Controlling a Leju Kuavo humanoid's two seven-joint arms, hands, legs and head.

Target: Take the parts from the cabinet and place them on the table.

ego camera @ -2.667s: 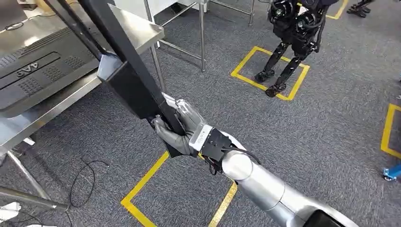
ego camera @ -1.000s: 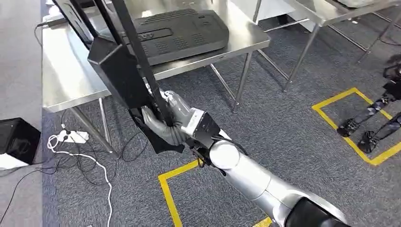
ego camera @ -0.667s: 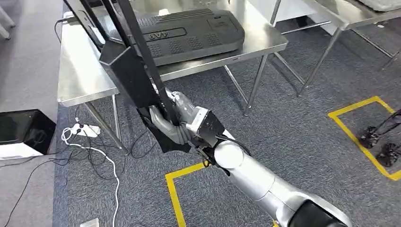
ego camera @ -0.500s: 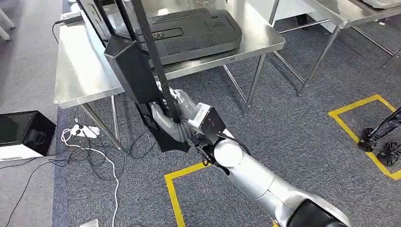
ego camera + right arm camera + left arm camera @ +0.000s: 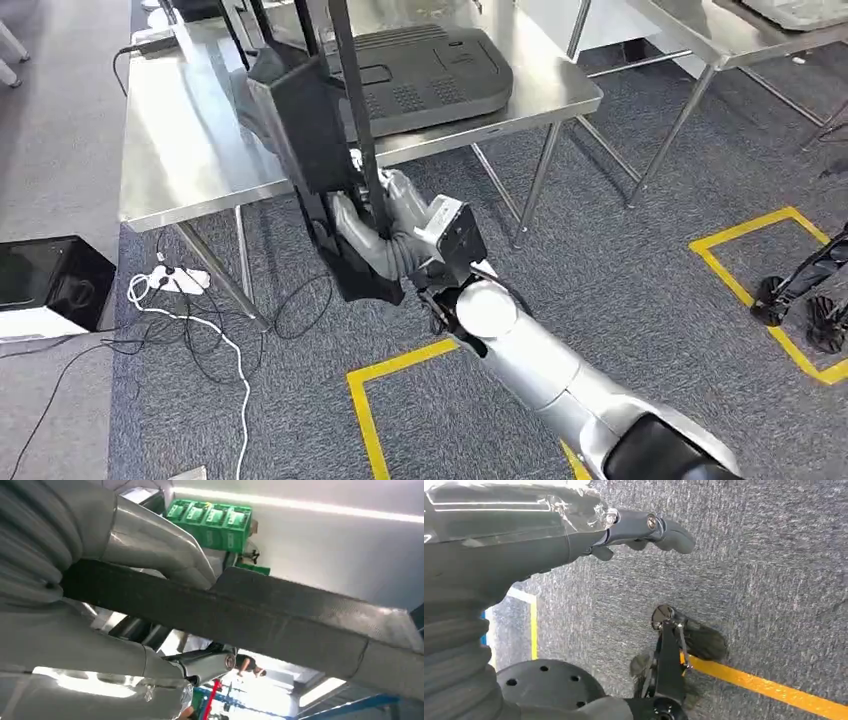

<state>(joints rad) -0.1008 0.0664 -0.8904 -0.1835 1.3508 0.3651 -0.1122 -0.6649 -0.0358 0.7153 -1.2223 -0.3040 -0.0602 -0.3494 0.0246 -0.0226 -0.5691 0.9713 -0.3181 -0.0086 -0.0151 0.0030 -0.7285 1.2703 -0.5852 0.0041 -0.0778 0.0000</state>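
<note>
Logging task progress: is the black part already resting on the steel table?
No. The right hand holds the black part off the steel table.

Silver right arm [image 5: 545, 365], black wrist block, grey ribbed cover, grey fingers [image 5: 360, 238].

black box [image 5: 40, 285] on floor, white power strip [image 5: 160, 279] with cables beside it, yellow floor tape [image 5: 372, 400].

Robot test lab: steel tables [image 5: 190, 150], yellow floor-tape squares [image 5: 366, 420] on grey carpet, loose cables [image 5: 190, 320], green crates [image 5: 212, 522].
</note>
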